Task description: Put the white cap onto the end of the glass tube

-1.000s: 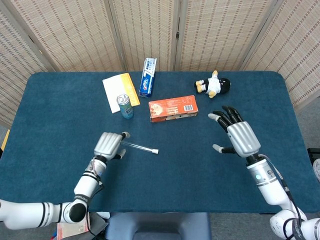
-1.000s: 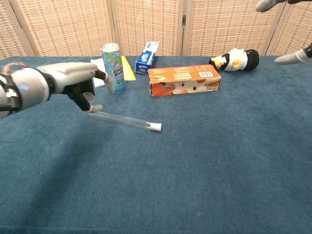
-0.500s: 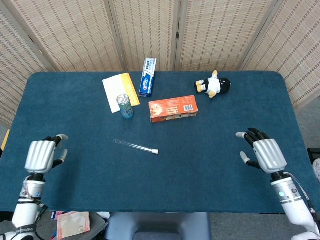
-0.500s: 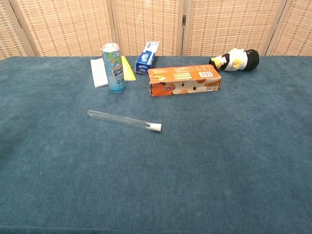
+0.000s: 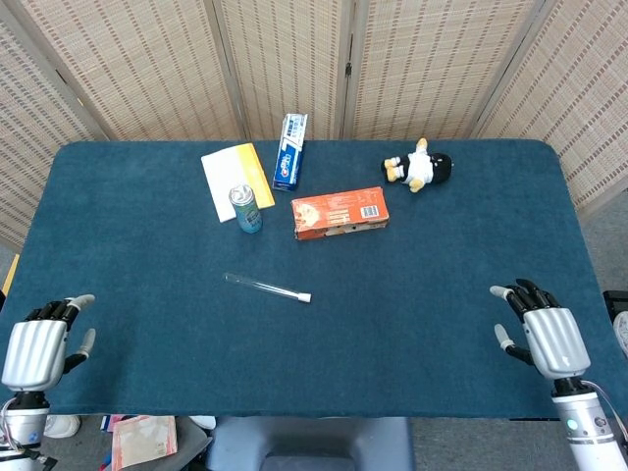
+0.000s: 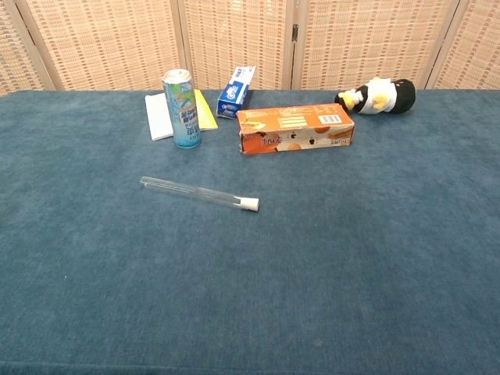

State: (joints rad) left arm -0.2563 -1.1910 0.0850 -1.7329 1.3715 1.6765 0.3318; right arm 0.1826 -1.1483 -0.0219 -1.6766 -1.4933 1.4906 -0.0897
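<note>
white cap [image 6: 250, 205] sits on glass tube [image 6: 191, 191]

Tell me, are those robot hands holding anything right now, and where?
Nothing is held. The left hand and right hand are empty at the table's near corners; the capped glass tube lies alone.

Chest view: a glass tube [image 6: 195, 192] lies flat on the blue table [image 6: 351, 258], slanting from far left to near right, with the white cap [image 6: 249, 205] seated on its near-right end. Farther back stand an upright drink can [image 6: 180, 108], just in front of a white-and-yellow packet [image 6: 160, 116], and an orange box [image 6: 295, 129] lying lengthwise to the can's right. At the far edge lie a blue-and-white toothpaste box [image 6: 236, 91] and, at far right, a toy penguin [image 6: 378, 95] on its side.
</note>
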